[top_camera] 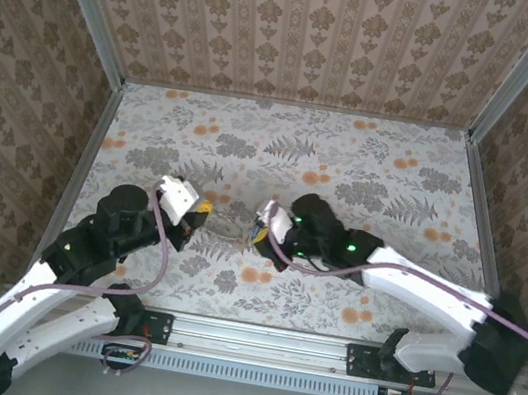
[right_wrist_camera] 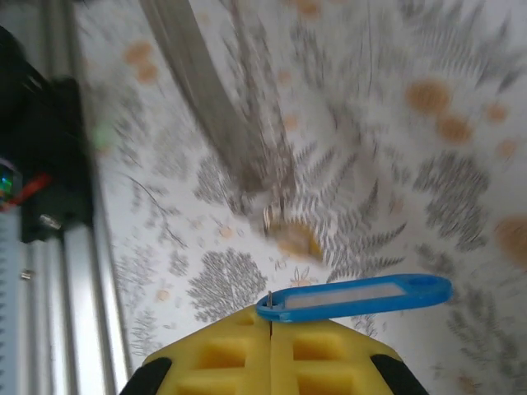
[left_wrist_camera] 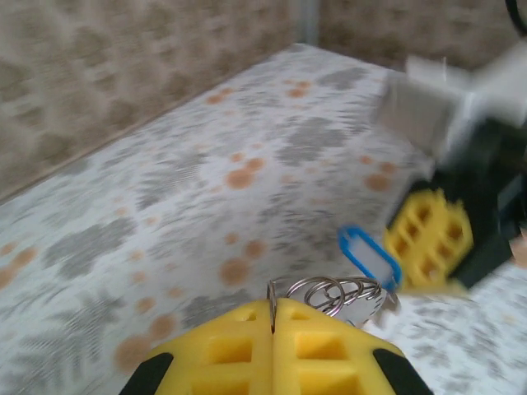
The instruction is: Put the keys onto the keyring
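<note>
Floral-patterned wallpaper is seen on the walls [top_camera: 302, 32] enclosing the desk [top_camera: 369, 175], whose covering is printed with grey ferns and orange dots. From above, the left gripper [top_camera: 201, 209] and the right gripper [top_camera: 260, 231] are seen well above the middle of the desk, with their tips turned toward each other and only a small gap between them. In the left wrist view, the left gripper's yellow fingers are pressed together, and a thin wire loop of the keyring [left_wrist_camera: 325, 292], a cluster of silvery split rings, is caught at the seam between them. The rest of the rings sit just beyond the fingertips and slightly to the right. A flat silvery piece [left_wrist_camera: 360, 313] is seen under the rings; what it is cannot be told. Just past the rings lies the blue key tag [left_wrist_camera: 368, 257], a long blue-rimmed oval with a pale insert, between the left gripper and the blurred yellow tip of the right gripper. In the right wrist view, the right gripper's fingers are likewise closed, with one end of the tag pinched at their seam and the tag stretching out to the right above the desk.
</note>
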Controlling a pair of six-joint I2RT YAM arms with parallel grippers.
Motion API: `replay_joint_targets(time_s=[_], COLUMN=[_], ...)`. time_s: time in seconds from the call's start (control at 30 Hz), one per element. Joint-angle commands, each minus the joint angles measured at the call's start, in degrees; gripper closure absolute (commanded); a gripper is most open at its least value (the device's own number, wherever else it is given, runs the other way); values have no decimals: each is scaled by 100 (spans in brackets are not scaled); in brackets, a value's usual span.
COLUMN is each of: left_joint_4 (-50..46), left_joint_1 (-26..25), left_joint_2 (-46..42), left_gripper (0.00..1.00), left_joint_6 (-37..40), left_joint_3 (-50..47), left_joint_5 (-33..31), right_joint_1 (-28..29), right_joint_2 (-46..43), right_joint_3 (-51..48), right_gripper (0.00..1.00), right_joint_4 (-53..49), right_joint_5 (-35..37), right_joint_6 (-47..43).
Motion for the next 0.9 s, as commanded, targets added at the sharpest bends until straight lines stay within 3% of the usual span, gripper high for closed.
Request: replay_joint_targets(time_s=[0.0,0.13,0.23,0.4,0.57,0.7,0.87], left_joint_4=[472,401,446,417,286,245,382], left_joint_1=[-178,-216,-211,-207,-198,-190,-186], left_joint_2=[248,808,1062,1144,1197,1162,1108], left_gripper=[100,100,100,100,100,100,100], left_joint_6=[551,741,798,969,1077,1135,1115], left_joint_3=[286,668,793,824,906,875,792], left_joint_5=[1286,1827,2279,2813,3412,3542,3517], right_joint_1=[-22,-11,-20,-55,-60,-60,-74], right_joint_2=[-720,-1144,-1350,-1347,-1505,-1500,-709], right_joint_3=[-155,-260,-247,-27,-113,-7,694], right_gripper=[100,100,100,100,100,100,100], right_joint_4=[-72,-57,-137,-613,-380,-439,-1356], right_joint_5=[-370,-374,-797,-798,-1203,-1346,-845], right_joint_6=[-353,-404,-651,-934,-1119,-1221,-1232])
